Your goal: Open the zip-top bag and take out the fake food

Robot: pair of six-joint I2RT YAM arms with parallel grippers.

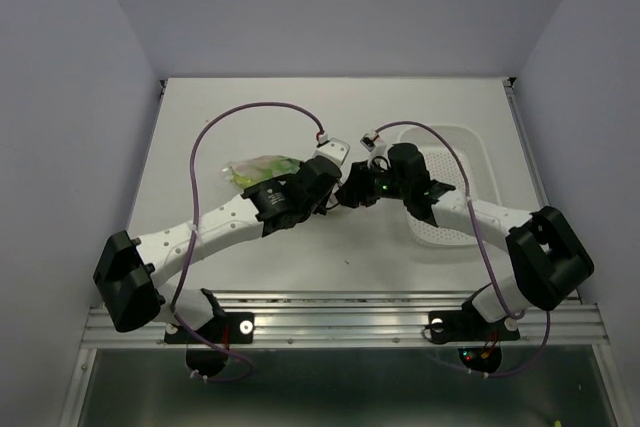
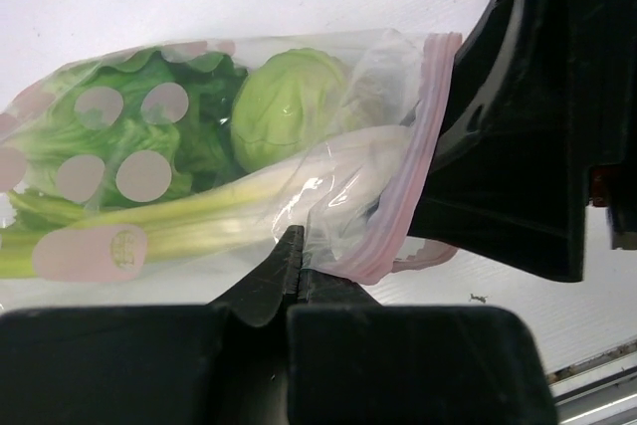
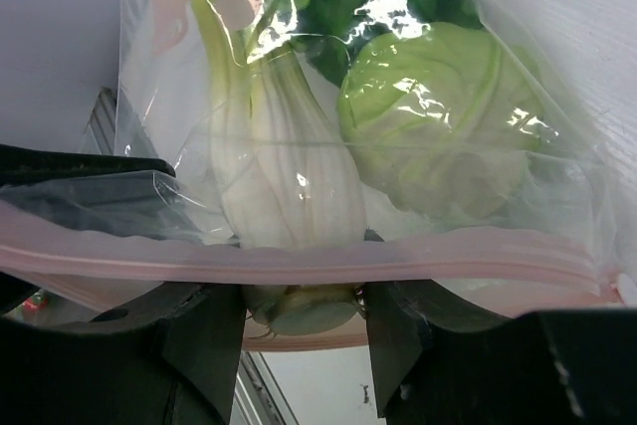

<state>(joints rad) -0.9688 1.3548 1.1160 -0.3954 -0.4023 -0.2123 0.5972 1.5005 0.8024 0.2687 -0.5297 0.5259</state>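
Note:
The zip-top bag (image 1: 258, 167) lies left of the table's middle, its pink zip strip (image 2: 413, 176) pointing right. Inside is the fake food: green leaves (image 2: 109, 116), a pale green round piece (image 2: 289, 106) and a yellow-green stalk (image 2: 189, 216) with a white bulb (image 3: 289, 196). My left gripper (image 2: 296, 246) is shut on the bag's clear plastic just inside the zip strip. My right gripper (image 3: 304, 330) is at the bag's mouth, its fingers (image 3: 204, 345) closed on either side of the bulb's end, which pokes out between the two parted strips (image 3: 448, 256). In the top view both grippers (image 1: 342, 189) meet at the bag's right end.
A white perforated tray (image 1: 455, 162) lies on the right of the table, under the right arm. The left arm (image 1: 230, 217) and right arm (image 1: 480, 217) reach in from the near corners. Purple cables loop above both arms. Walls enclose the table.

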